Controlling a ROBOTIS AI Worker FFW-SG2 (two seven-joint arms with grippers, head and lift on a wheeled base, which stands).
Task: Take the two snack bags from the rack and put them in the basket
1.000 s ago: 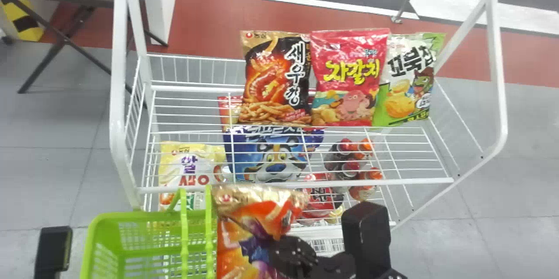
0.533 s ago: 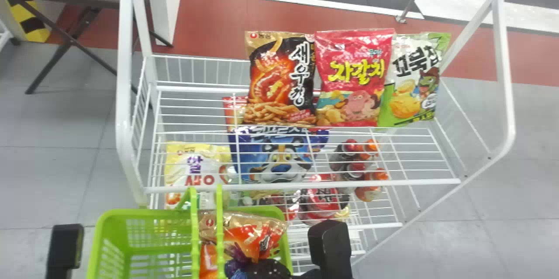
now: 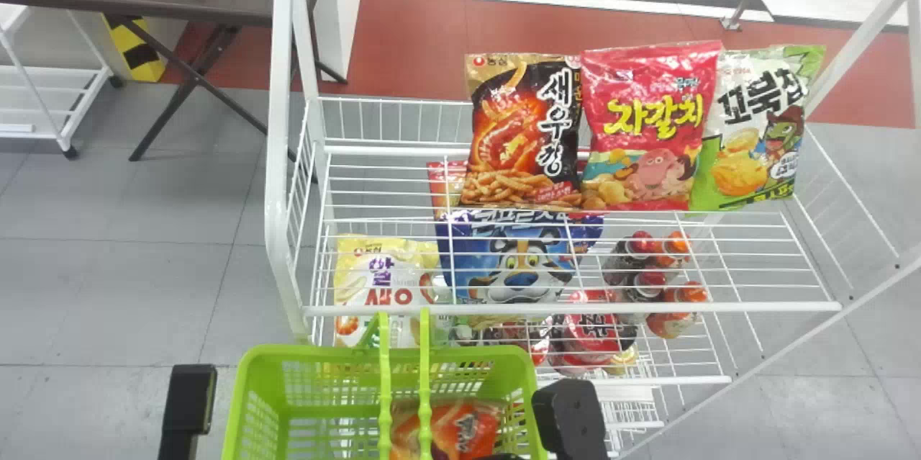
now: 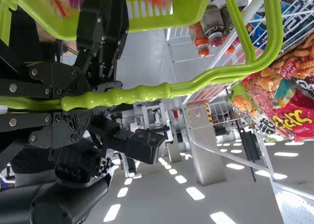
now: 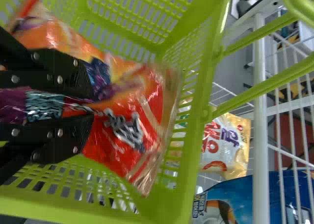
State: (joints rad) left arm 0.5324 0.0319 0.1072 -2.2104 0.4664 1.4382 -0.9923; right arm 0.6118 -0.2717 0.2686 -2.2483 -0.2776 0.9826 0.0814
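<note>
Right gripper (image 5: pixel 82 104): you had it opening to let go of the orange snack bag (image 5: pixel 127 128), its fingers still around the middle.
Orange snack bag: inside the green basket (image 3: pixel 324 353), its gold-edged end beyond the right gripper's fingertips.
Long axis: roughly along the fingers, though crumpling made this approximate.
Left gripper (image 4: pixel 81 104): you had it closed round the basket's handle (image 4: pixel 147 93).
Release: you needed, by judgement, only to finish parting the right gripper's fingers and back out; the basket floor lay below. Film might have clung.
Rack (image 3: pixel 575 307): ahead of the right gripper, past the basket wall; black bag (image 3: pixel 525 132), pink bag (image 3: pixel 651 125) and green-and-white bag (image 3: pixel 752 129) stood on top.
Second bag: you could not tell which it was.
</note>
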